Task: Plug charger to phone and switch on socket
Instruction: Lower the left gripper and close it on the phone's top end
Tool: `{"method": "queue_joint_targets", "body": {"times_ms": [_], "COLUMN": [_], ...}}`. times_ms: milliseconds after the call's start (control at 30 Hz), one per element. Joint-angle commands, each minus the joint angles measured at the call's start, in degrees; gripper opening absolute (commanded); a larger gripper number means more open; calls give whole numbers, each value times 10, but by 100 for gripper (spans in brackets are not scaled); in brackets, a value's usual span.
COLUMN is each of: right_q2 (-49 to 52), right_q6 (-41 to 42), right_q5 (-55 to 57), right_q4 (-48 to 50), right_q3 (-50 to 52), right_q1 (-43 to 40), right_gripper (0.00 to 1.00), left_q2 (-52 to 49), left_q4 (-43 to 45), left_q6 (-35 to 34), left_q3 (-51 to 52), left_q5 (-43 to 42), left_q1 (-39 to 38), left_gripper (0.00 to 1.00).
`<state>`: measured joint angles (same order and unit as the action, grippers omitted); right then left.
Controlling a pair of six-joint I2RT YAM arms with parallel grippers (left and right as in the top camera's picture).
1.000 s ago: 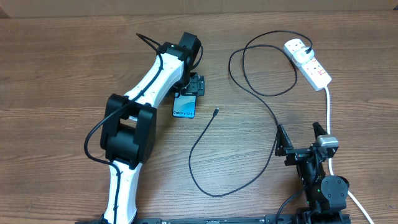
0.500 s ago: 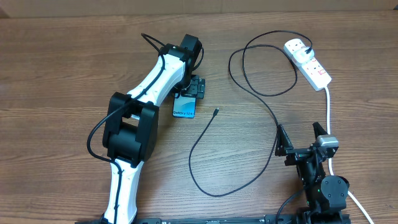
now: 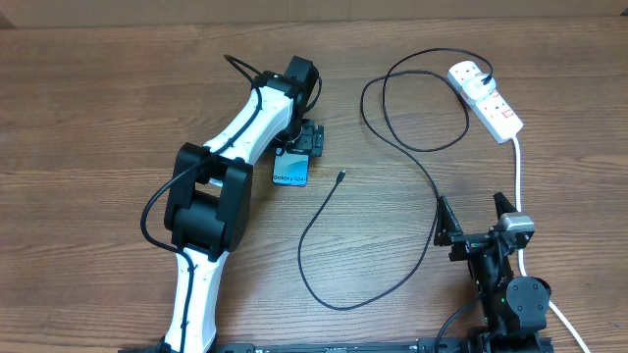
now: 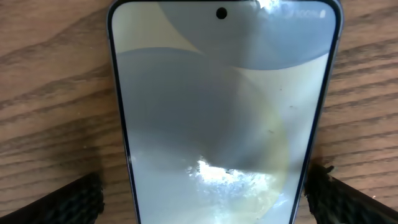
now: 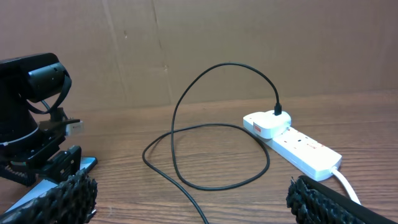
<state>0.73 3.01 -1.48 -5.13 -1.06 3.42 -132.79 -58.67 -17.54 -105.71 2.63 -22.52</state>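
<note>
Your wooden table (image 3: 88,88) carries everything. The white-and-black left arm (image 3: 235,137) stretches diagonally from the near edge towards the table's middle, and its left gripper (image 3: 300,143) hangs directly over the phone. In the left wrist view you can see its jaws spread wide, one finger (image 4: 68,202) on each side of the phone (image 4: 217,112) and the screen lying between them. The left pad stands clear of the phone's edge. The right one sits just beside the edge, and you cannot tell whether it touches.

Your right arm (image 3: 505,284) sits low at the near right. The right gripper (image 3: 473,216) also has its jaws wide apart with nothing between them, and it points towards the far side of the table.

The white power strip (image 3: 488,101) lies at the far right, with its thick white lead (image 3: 518,172) running back towards the right arm. You cannot read the position of its red switches from here.

The black charger cable (image 3: 412,147) loops out from the strip, swings down the middle of the table and curls back up. Its white plug (image 5: 278,112) is seated in the end outlet.

The connector tip (image 3: 340,176) rests on the wood just right of the phone, not touching it.
</note>
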Motion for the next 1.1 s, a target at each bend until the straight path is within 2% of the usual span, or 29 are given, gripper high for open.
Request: {"method": "queue_joint_targets", "body": {"times_ms": [0, 333, 1067], "right_q2": [-6, -6, -6], "right_q6": [2, 2, 2], "right_q5": [2, 2, 2], "right_q4": [3, 3, 3], "right_q3": [6, 6, 6], "right_q1": [-1, -1, -1], "right_gripper": [100, 100, 100], "left_q2": [-16, -18, -19], "left_q4": [0, 3, 19], "left_q6": [9, 7, 4], "left_q3": [6, 6, 25], "left_q5": [10, 9, -48], "left_q1": [-4, -2, 10], "left_gripper": [100, 100, 99]}}
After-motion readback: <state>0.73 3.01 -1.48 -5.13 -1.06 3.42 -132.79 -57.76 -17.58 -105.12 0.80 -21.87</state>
